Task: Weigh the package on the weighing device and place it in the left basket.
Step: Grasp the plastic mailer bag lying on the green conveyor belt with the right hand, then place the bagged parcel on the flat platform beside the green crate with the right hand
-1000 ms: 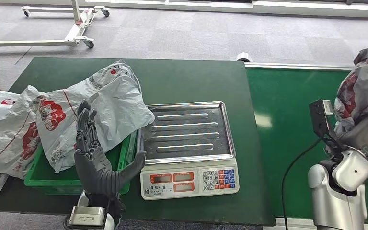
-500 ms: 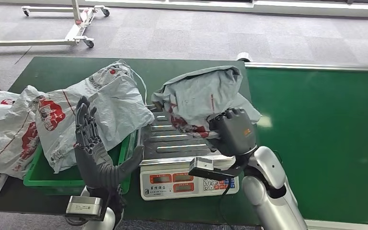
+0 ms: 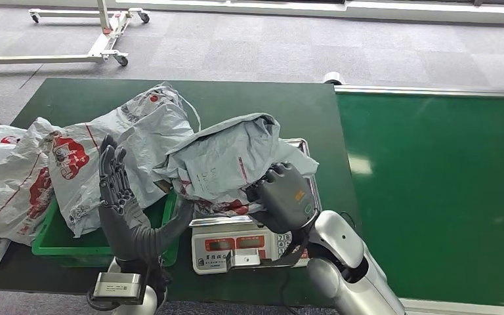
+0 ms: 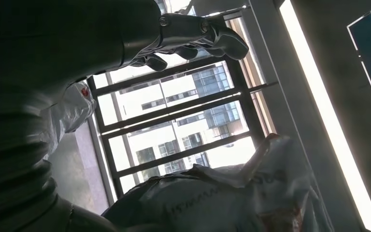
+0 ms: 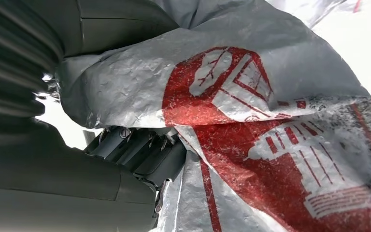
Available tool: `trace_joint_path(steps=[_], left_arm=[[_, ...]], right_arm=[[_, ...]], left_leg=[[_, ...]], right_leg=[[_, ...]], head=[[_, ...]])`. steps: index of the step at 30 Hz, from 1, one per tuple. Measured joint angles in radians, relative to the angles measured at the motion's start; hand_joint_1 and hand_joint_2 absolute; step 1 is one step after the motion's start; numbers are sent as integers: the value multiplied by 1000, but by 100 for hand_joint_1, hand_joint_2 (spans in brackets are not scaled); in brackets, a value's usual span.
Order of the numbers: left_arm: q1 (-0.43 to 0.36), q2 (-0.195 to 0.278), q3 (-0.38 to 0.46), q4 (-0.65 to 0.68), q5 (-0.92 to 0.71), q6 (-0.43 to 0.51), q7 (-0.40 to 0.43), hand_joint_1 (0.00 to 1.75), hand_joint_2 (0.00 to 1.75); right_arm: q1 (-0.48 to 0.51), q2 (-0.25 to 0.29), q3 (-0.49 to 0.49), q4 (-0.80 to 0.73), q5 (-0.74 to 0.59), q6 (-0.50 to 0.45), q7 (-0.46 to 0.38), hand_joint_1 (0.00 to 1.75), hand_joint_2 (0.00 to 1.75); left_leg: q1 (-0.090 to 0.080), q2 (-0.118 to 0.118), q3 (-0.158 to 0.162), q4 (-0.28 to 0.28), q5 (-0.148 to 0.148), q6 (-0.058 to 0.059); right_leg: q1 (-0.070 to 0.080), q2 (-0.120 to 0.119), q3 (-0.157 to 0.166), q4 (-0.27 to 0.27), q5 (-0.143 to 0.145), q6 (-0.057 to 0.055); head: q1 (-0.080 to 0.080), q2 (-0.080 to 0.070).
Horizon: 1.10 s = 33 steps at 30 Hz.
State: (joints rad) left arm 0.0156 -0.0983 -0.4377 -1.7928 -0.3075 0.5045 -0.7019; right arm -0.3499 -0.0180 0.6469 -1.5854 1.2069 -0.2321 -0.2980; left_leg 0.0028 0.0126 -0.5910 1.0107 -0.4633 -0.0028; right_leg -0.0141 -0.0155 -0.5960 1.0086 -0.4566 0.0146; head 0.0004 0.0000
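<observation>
Grey fingers of the right hand (image 3: 287,200) are curling around a crumpled grey-and-red package (image 3: 226,161), holding it over the steel tray of the weighing scale (image 3: 256,244). Beside it, the left hand (image 3: 123,197) is standing upright, empty, fingers spread, before the green basket (image 3: 65,243) heaped with bags.

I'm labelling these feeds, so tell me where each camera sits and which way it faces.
Head view: high on the body, facing forward and down at the scale; both arms show, right hand gripping the grey package.
Left wrist view: behind the raised left hand, facing up toward windows.
Right wrist view: behind the right hand, close against the package's red print.
All three views share the package.
</observation>
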Motion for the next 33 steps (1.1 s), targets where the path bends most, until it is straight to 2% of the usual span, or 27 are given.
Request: trace_joint_path(steps=[5, 8, 13, 18, 21, 33], left_arm=[[24, 4, -8, -16, -16, 12, 0, 0, 175], [33, 7, -17, -19, -17, 8, 0, 0, 175], [34, 11, -35, -17, 0, 5, 0, 0, 175], [29, 21, -55, -9, 18, 17, 0, 0, 175], [26, 26, -62, -5, 20, 19, 0, 0, 175], [27, 30, -64, -6, -8, 7, 0, 0, 175]], right_arm=[[-8, 0, -20, 4, 234, -106, 268, 175, 175], [-20, 2, -64, 37, 239, -137, 313, 175, 175], [-28, 6, -133, 121, 194, -119, 275, 175, 175], [-26, 15, -149, 177, 76, -31, 146, 175, 175], [-25, 18, -149, 200, 44, 4, 104, 175, 175], [-60, 31, -145, 269, -35, 71, 70, 175, 175]], left_leg=[[0, 0, 0, 0, 0, 0], [0, 0, 0, 0, 0, 0], [0, -1, 0, 0, 0, 0], [0, 0, 0, 0, 0, 0], [0, 0, 0, 0, 0, 0], [0, -1, -1, 0, 0, 0]], right_leg=[[0, 0, 0, 0, 0, 0], [0, 0, 0, 0, 0, 0], [0, 0, 0, 0, 0, 0], [0, 0, 0, 0, 0, 0], [0, 0, 0, 0, 0, 0], [0, 0, 0, 0, 0, 0]], head=[[0, 0], [0, 0], [0, 0], [0, 0], [0, 0], [0, 0]])
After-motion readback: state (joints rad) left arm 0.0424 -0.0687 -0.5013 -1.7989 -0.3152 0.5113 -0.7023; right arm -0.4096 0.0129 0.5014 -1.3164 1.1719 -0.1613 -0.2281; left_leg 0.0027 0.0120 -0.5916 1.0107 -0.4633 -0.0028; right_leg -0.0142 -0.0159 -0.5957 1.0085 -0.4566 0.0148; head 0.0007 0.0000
